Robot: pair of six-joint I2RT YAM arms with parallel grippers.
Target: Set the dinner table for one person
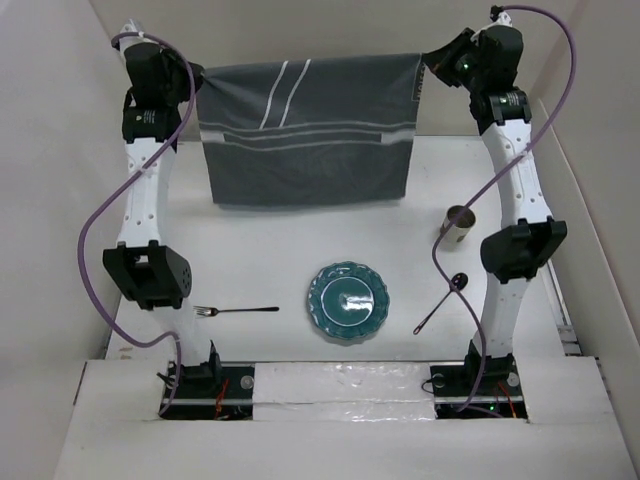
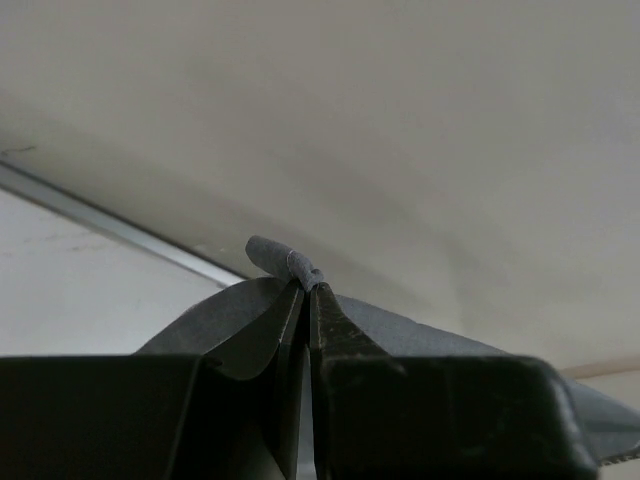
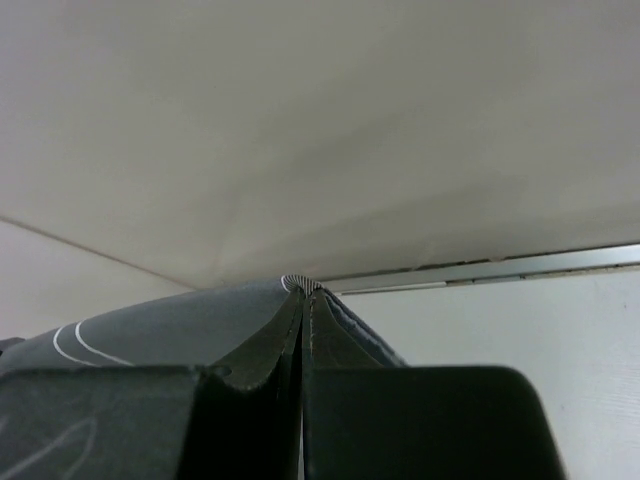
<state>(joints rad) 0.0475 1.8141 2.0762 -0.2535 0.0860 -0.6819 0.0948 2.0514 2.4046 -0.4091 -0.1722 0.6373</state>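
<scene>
white table (image 1: 260,250) lies well below both sets of fingers, and a grey cloth (image 1: 305,135) hangs over its far half. the left gripper (image 1: 196,82) and right gripper (image 1: 428,66) each pinch a top corner of the cloth, jaws pressed tight on the fabric. to lay it well, i'd lower both corners evenly with the top hem taut, so the bottom hem lands first, short of the plate (image 1: 347,301), fork (image 1: 236,311) and spoon (image 1: 440,303) by the near edge and the cup (image 1: 457,225) toward the right edge.

Your overhead view is bright, even and sharp, with mild glare on the plate (image 1: 347,300). Wrist views are dimmer; jaws blurred.
</scene>
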